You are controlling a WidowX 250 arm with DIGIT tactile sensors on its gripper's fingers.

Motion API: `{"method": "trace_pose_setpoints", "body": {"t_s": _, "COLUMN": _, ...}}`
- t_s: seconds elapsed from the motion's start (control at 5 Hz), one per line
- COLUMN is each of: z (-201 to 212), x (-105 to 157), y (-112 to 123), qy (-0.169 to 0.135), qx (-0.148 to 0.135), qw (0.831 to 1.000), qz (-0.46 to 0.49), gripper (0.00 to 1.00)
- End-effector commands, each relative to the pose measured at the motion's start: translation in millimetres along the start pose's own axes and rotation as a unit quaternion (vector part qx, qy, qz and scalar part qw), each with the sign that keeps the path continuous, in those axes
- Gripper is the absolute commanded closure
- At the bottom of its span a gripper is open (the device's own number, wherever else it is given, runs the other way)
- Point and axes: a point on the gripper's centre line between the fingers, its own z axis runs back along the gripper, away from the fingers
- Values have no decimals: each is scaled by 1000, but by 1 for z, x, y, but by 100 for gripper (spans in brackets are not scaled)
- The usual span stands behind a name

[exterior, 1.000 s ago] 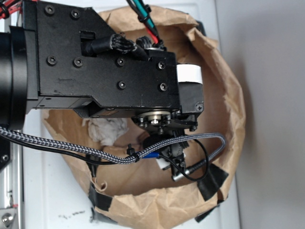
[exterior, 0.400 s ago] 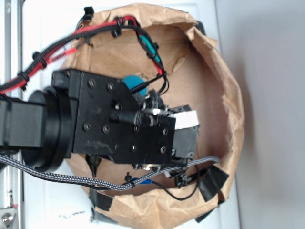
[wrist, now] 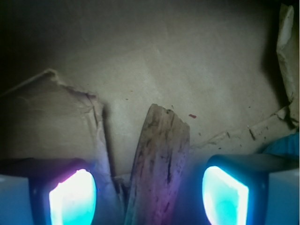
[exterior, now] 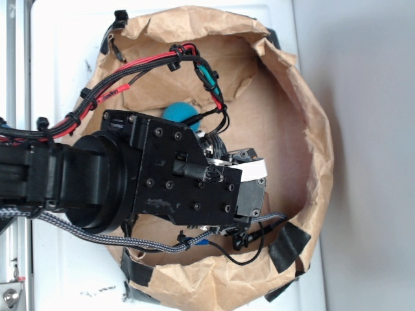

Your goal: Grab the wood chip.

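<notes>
A: Two pads (wrist: 72, 197) glow at the bottom of your wrist view, one either side of the wood chip (wrist: 161, 164). Your end effector (wrist: 150, 199) stands spread, nothing pinched yet; the chip lies between the pads, apart from both, slightly nearer the right one.

B: Where does that put it in the exterior view?

A: You cannot see it there. The arm's black wrist block (exterior: 188, 181) covers the middle of the brown paper bowl (exterior: 318, 149), with the teal ball (exterior: 181, 113) peeking out behind it. The chip must sit on the paper floor beneath that block.

B: How will it handle?

A: My judgement: light, stiff, flat and thin. Dark grain streaks run along its length, the far end is rough and broken. It should not bend or crush, but a thin sliver can tip or skate on paper if one pad reaches it first.

B: Where do you take hold?

A: Across the width, on the long edges, near mid-length rather than at the ragged tip. Note the torn paper flap (wrist: 56, 117) just beside the chip's left edge; it may get caught under the left pad. Centre yourself a little rightward before you press the pads together.
</notes>
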Motion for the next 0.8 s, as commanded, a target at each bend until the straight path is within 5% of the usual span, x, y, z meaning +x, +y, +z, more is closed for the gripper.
{"method": "trace_pose_setpoints", "body": {"t_s": 0.0, "z": 6, "x": 15, "y": -1, "qy": -17, "qx": -1, "qw": 1000, "qz": 1, "gripper": 0}}
{"method": "trace_pose_setpoints", "body": {"t_s": 0.2, "z": 3, "x": 11, "y": 6, "qy": 8, "qx": -31, "qw": 999, "qz": -16, "gripper": 0}}
{"method": "trace_pose_setpoints", "body": {"t_s": 0.6, "z": 4, "x": -2, "y": 12, "qy": 7, "qx": -19, "qw": 1000, "qz": -14, "gripper": 0}}
